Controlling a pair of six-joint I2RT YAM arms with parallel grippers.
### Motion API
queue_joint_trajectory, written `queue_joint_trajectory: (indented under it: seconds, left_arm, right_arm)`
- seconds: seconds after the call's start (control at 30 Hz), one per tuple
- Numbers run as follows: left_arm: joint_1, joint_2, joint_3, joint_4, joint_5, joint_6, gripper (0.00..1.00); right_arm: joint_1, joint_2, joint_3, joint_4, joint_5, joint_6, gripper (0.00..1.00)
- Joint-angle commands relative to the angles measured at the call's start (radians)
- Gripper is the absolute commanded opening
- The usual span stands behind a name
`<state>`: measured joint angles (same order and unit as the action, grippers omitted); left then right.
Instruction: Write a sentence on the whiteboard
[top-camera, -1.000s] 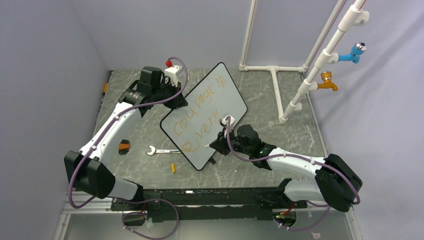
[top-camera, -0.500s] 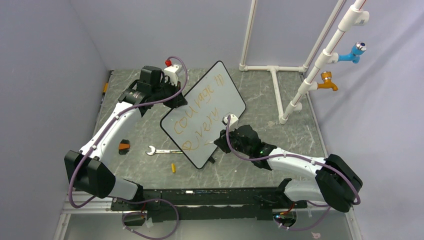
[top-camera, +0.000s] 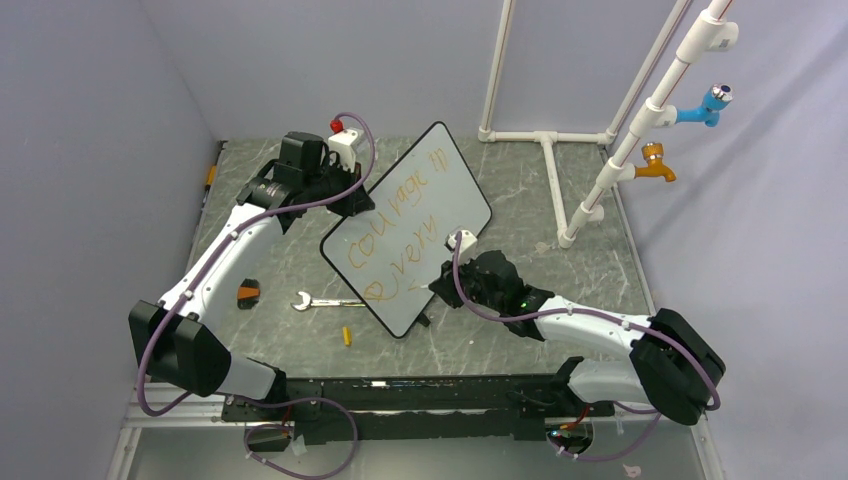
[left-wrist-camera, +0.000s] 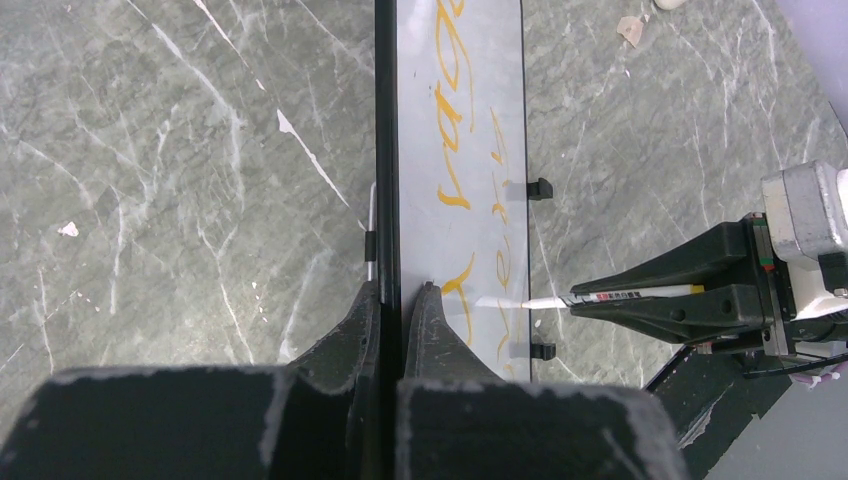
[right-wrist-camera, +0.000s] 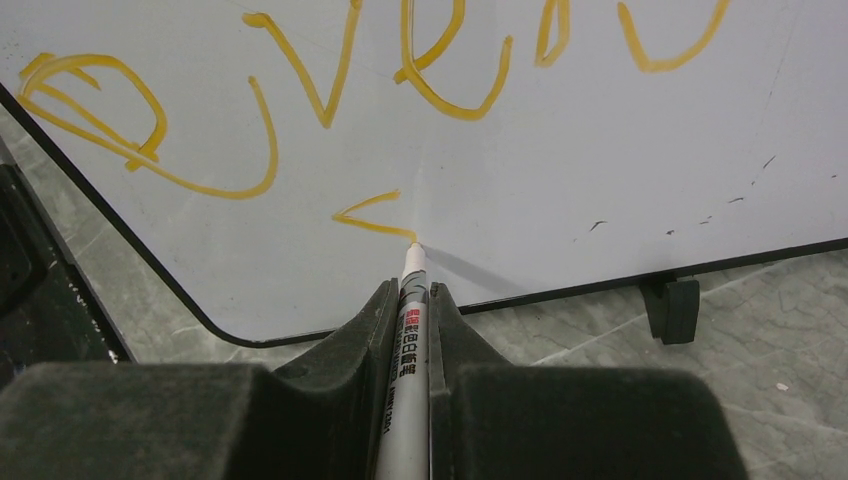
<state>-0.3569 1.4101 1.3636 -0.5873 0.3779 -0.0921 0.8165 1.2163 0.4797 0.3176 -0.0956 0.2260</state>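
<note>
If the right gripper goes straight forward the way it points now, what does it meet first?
The whiteboard: the marker in the right gripper seems to touch it with its tip.

The top external camera hangs high above and behind the arm bases. It looks down and forward at the large white rectangular whiteboard with its thin black rim, seen small and whole at the middle of the grey marbled worktop. The left wrist camera sits close against the whiteboard's rim, sighting edge-on along it past the left jaws. The right wrist camera faces the whiteboard's front from very near, past the right jaws, taking in one rounded corner. All three views share the orange handwritten sentence; both wrist views share the slim white marker.
</note>
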Motion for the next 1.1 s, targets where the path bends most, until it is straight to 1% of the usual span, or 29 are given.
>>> queue_joint_trajectory:
  seconds: [0.0, 0.2, 0.5, 0.77, 0.87, 0.97, 1.07]
  left_arm:
    - [0.007, 0.023, 0.003, -0.074, -0.223, 0.134, 0.00]
    - [0.006, 0.023, 0.003, -0.076, -0.222, 0.134, 0.00]
    - [0.006, 0.023, 0.005, -0.075, -0.220, 0.134, 0.00]
    - [0.006, 0.023, 0.005, -0.076, -0.218, 0.134, 0.00]
    - [0.006, 0.023, 0.005, -0.075, -0.219, 0.133, 0.00]
    - [0.006, 0.023, 0.006, -0.077, -0.218, 0.134, 0.00]
    - [0.006, 0.021, 0.005, -0.076, -0.218, 0.134, 0.00]
  right_arm:
    - [0.012, 0.029, -0.019, -0.002, -0.058, -0.019, 0.00]
    - [0.033, 0.052, 0.003, 0.008, -0.096, -0.025, 0.00]
    - [0.051, 0.052, 0.060, -0.003, -0.091, -0.033, 0.00]
    - [0.050, -0.010, 0.092, 0.001, -0.079, -0.033, 0.00]
    - [0.049, -0.060, 0.081, 0.011, -0.079, -0.023, 0.00]
    - [0.046, -0.119, 0.059, 0.022, -0.035, -0.016, 0.00]
    - [0.047, -0.145, 0.034, 0.027, 0.036, -0.013, 0.00]
